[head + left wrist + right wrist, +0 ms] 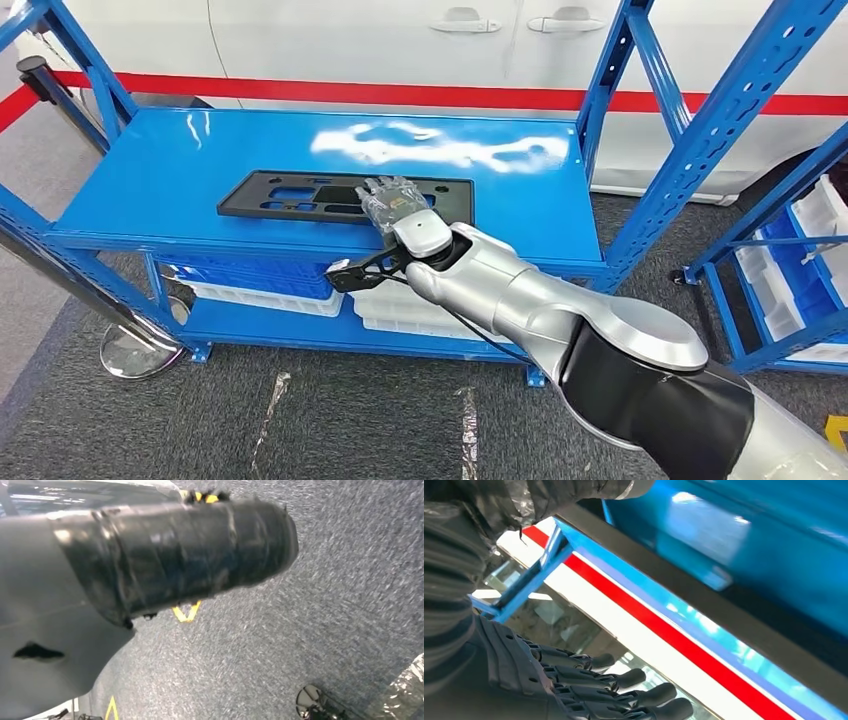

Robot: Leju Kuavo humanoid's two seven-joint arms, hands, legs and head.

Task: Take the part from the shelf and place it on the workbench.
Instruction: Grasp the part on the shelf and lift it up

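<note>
Head view: right hand (388, 200) hides part (300, 193) (grip unclear).

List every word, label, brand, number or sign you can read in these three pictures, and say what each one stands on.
None can be read in any view.
The black part on the blue shelf, under the right robot hand: cut-outs, no lettering.
The white car behind, with its red stripe: no writing.
Yellow floor markings in the left wrist view: lines, not letters or numbers.
</note>
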